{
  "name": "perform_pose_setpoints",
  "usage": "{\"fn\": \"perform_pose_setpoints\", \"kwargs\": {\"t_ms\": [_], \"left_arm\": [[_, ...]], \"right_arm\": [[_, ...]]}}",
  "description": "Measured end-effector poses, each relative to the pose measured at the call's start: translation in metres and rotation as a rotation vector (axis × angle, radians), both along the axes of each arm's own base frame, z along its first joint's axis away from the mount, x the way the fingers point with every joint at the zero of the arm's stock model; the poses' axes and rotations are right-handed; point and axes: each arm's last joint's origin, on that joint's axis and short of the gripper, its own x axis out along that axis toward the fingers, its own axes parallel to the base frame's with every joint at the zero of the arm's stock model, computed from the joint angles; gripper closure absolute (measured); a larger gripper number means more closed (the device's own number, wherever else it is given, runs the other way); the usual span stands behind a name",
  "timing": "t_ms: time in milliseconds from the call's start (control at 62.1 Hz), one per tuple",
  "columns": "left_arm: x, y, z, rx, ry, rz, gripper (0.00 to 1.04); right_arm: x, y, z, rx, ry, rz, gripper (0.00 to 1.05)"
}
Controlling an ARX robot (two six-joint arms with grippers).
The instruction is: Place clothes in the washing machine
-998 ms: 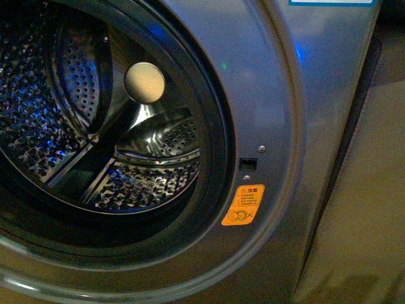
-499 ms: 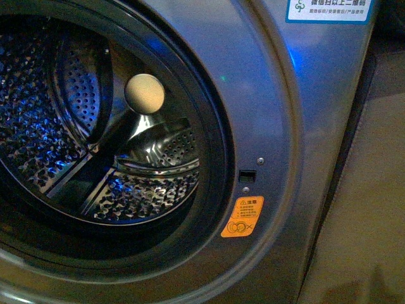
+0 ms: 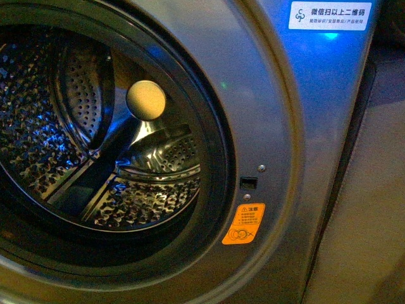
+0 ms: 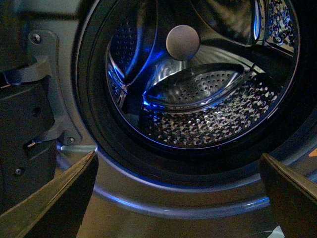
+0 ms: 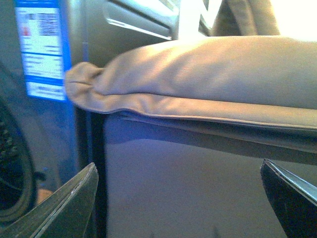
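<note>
The grey washing machine [image 3: 272, 95] fills the front view, its round dark-rimmed porthole open onto the perforated steel drum [image 3: 57, 145] with a cream hub [image 3: 145, 100]. The left wrist view looks into the same drum [image 4: 208, 109] from close in front of the rim. My left gripper [image 4: 178, 198] is open, fingers wide apart with nothing between them, just before the porthole's lower rim. My right gripper [image 5: 178, 198] is open and empty, beside the machine's side [image 5: 29, 124]. The clothes are out of view.
An orange warning sticker [image 3: 243, 224] and a small latch slot [image 3: 248, 182] sit right of the porthole. A white label [image 3: 330, 15] is on the machine's top right. In the right wrist view a tan leather cushion [image 5: 208, 79] lies on a ledge beside the machine.
The front view has shifted: the machine's front now sits lower in the picture, bringing the white label at the top fully into view. The drum looks the same.
</note>
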Motion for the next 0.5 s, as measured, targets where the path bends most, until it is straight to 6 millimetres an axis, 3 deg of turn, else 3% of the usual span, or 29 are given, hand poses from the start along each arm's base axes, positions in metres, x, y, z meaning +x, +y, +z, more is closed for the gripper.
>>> {"fn": "perform_pose_setpoints", "kwargs": {"t_ms": [306, 386, 499], "left_arm": [[0.0, 0.0, 0.0, 0.0, 0.0, 0.0, 0.07], [0.0, 0.0, 0.0, 0.0, 0.0, 0.0, 0.07], [0.0, 0.0, 0.0, 0.0, 0.0, 0.0, 0.07]], "right_arm": [[0.019, -0.119, 0.014, 0.131, 0.245, -0.435, 0.07], [0.022, -0.158, 0.006, 0.153, 0.333, -0.538, 0.07], [0.024, -0.192, -0.013, 0.178, 0.44, -0.62, 0.07]]}}
